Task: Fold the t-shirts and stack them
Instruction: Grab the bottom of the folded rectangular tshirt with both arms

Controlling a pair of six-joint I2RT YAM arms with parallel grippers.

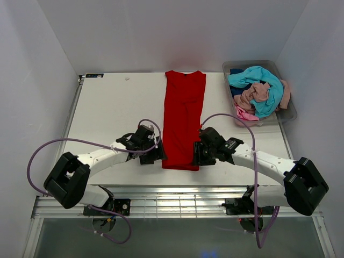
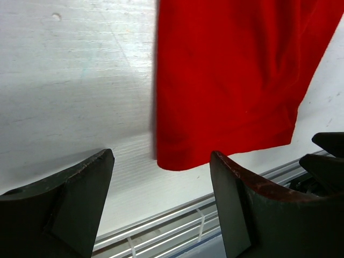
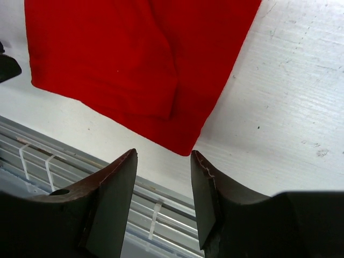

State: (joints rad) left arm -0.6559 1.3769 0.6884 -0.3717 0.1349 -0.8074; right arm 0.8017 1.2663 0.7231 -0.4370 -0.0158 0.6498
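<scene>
Spread-jawed left gripper [image 2: 161, 161] and right gripper [image 3: 164, 157] are pictured flanking the hem of a smooth, narrow-folded red cloth t-shirt [image 1: 183, 115].

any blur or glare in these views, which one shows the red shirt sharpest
Top external: even light, sharp, though the red t-shirt is so saturated its folds read faintly. Left wrist: shirt's side edge smeared, table washed pale. Right wrist: sharpest, crisp shirt corner and table scratches; right gripper dark, underlit.
</scene>
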